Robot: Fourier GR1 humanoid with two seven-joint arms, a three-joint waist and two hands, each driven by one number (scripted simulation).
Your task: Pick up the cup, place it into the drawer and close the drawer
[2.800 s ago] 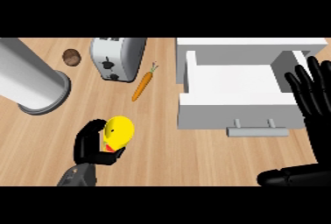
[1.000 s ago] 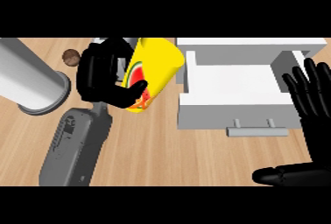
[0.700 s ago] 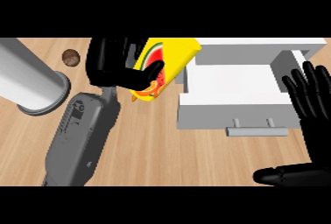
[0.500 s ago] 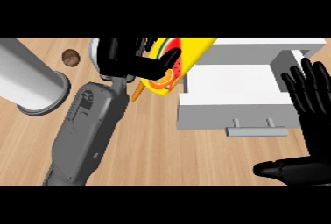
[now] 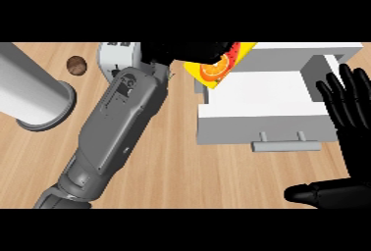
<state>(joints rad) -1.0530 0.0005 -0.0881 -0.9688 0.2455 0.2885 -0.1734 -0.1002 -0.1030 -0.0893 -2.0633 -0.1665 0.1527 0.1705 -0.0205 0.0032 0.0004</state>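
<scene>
The yellow cup [image 5: 216,68] with an orange-slice print is held tilted at the top of the head view, over the back left corner of the open white drawer [image 5: 261,115]. My left hand [image 5: 190,50] is shut on the cup and hides its upper part; the grey left forearm [image 5: 116,127] stretches diagonally across the counter. My right hand [image 5: 351,105] stays open at the right edge, fingers up, beside the drawer's right wall. The drawer's handle [image 5: 285,145] faces me.
A large grey cylinder [image 5: 33,93] lies at the left. A white toaster [image 5: 117,58] shows partly behind my left forearm, with a small brown round item [image 5: 75,64] to its left. Bare wooden counter [image 5: 188,171] lies in front of the drawer.
My left hand has carried the cup from the counter's front left up and to the right, reaching the drawer's back left corner. The carrot is now hidden by the arm. The right hand barely moved.
</scene>
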